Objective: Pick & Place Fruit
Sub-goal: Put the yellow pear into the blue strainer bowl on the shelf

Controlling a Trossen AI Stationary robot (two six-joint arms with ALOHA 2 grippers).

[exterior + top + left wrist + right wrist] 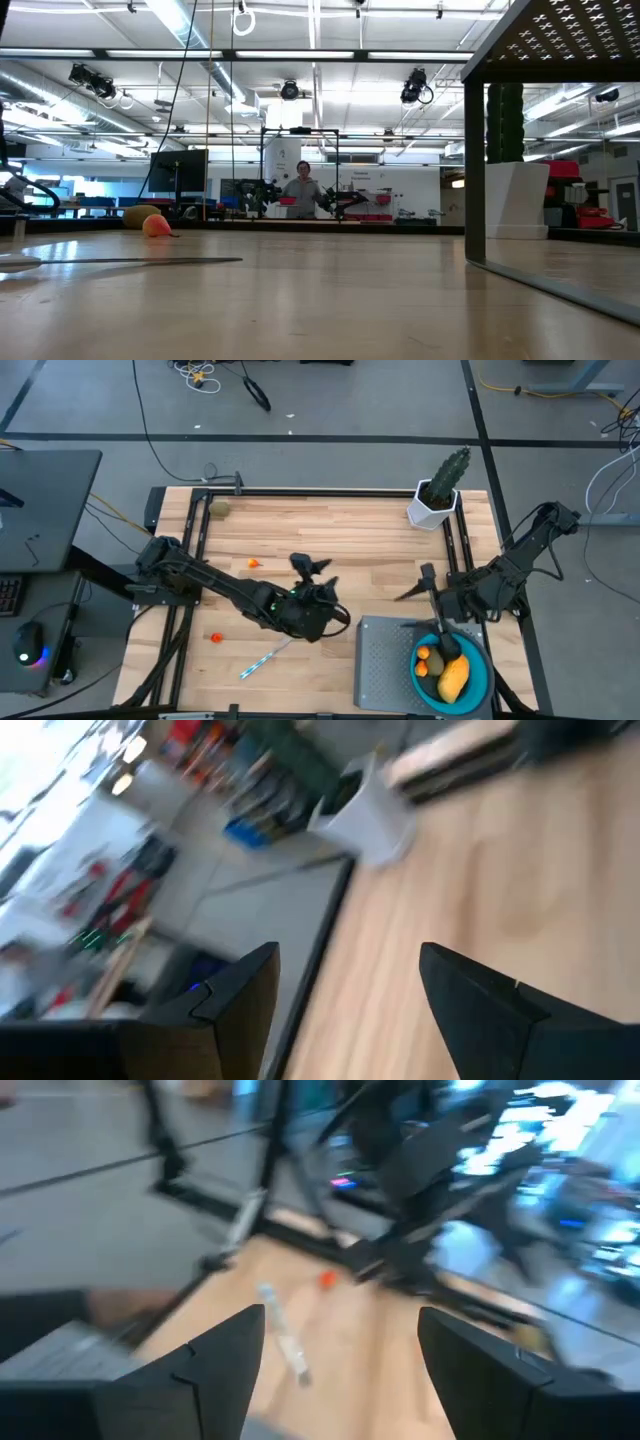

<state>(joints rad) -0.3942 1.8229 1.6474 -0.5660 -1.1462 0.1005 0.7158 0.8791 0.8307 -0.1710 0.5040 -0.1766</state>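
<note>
A blue bowl (478, 682) at the table's near right holds a yellow oblong fruit (455, 679), an olive-brown oval (447, 647) and small orange pieces (424, 654). One orange piece (254, 563) lies on the wood left of centre and another (216, 637) near the front left. An olive piece (219, 508) lies at the far left. My left gripper (318, 572) hangs open above mid-table, nothing between its fingers (240, 995). My right gripper (415, 584) is open too, above the grey platform's far edge, nothing between its fingers (225, 1345).
A grey perforated platform (385, 660) on legs carries the bowl; its top and a leg (475, 170) fill the low view's right. A cactus in a white pot (437, 495) stands at the far right. A thin white-and-blue stick (262, 658) lies near the front. A person stands far behind the table.
</note>
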